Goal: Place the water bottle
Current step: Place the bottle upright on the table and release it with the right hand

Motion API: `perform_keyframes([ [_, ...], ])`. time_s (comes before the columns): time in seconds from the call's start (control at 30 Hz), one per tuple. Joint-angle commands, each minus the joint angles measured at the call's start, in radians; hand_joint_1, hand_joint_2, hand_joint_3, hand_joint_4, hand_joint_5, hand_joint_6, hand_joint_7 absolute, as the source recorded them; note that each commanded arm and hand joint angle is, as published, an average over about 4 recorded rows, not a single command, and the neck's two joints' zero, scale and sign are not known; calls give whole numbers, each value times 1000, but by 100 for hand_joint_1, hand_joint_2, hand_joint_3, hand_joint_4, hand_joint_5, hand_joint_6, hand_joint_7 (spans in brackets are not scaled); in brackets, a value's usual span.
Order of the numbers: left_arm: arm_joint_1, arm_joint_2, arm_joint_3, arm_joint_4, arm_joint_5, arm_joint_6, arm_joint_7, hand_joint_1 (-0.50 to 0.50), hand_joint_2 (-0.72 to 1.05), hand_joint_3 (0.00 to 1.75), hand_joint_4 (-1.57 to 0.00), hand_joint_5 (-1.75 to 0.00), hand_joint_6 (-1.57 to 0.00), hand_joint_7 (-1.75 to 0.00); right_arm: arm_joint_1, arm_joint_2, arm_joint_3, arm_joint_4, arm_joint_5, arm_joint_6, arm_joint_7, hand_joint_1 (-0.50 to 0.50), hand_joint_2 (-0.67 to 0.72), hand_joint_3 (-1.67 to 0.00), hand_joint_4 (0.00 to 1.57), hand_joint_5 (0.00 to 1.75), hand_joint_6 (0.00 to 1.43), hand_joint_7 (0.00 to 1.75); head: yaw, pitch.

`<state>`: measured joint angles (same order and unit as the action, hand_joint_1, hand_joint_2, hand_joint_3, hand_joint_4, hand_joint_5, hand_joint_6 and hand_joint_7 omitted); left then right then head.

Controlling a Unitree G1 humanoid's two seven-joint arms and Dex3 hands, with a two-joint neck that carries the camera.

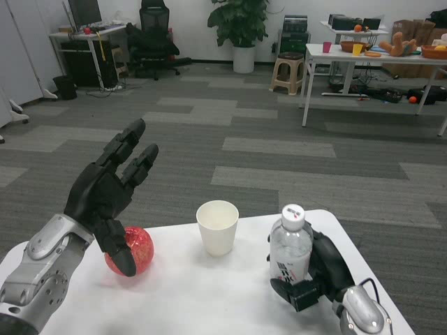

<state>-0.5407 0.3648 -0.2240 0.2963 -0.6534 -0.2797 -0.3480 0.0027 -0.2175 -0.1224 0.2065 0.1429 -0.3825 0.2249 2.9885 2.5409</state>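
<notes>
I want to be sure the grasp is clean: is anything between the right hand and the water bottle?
Nothing visible: the right hand already wraps the water bottle, which stands upright on the table. The white cup stands apart on its left.

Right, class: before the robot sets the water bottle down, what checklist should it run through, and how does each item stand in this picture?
1. Right hand has hold of the water bottle: ok, fingers wrap its lower half.
2. Bottle upright, cap on: ok.
3. Bottle base on the table or lifted: cannot tell, fingers hide it.
4. Gap between bottle and paper cup: ok, they stand apart.
5. Left hand out of the way: ok, raised and open above the red apple, far from the bottle.
6. Margin to the table's right edge: not ok, the bottle stands near it.
</notes>
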Motion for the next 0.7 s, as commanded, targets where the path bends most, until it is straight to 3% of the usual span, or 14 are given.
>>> perform_keyframes([
  [0.03,5,5,8,-1,11,6,1,-50,-46,9,0,0,0,0,-15,7,-1,32,-9,-42,1,42,-16,-159,101,145,63,154,-8,-6],
  [0.33,-9,5,2,3,15,10,1,-50,-46,9,0,0,0,0,-22,15,-2,89,-20,-91,1,45,-22,-159,88,133,51,154,-24,-17],
  [0.43,-13,4,2,7,15,10,1,-50,-46,9,0,0,0,0,-23,19,-2,94,-20,-96,1,46,-22,-159,64,114,34,157,-26,-20],
  [0.5,-15,4,1,10,15,10,1,-50,-46,9,0,0,0,0,-26,21,-2,94,-18,-100,1,46,-22,-159,43,90,21,155,-26,-20],
  [0.57,-17,3,1,14,15,10,1,-50,-46,9,0,0,0,0,-30,21,-2,97,-13,-109,1,45,-26,-159,17,51,6,134,-25,-22],
  [0.63,-18,2,1,15,15,10,1,-50,-46,9,0,0,0,0,-32,22,-3,101,-7,-119,1,43,-30,-159,1,19,0,112,-25,-22],
  [0.7,-18,2,0,15,15,10,1,-50,-46,9,0,0,0,0,-32,22,-3,102,-3,-122,1,42,-34,-159,0,5,0,75,-25,-23],
])
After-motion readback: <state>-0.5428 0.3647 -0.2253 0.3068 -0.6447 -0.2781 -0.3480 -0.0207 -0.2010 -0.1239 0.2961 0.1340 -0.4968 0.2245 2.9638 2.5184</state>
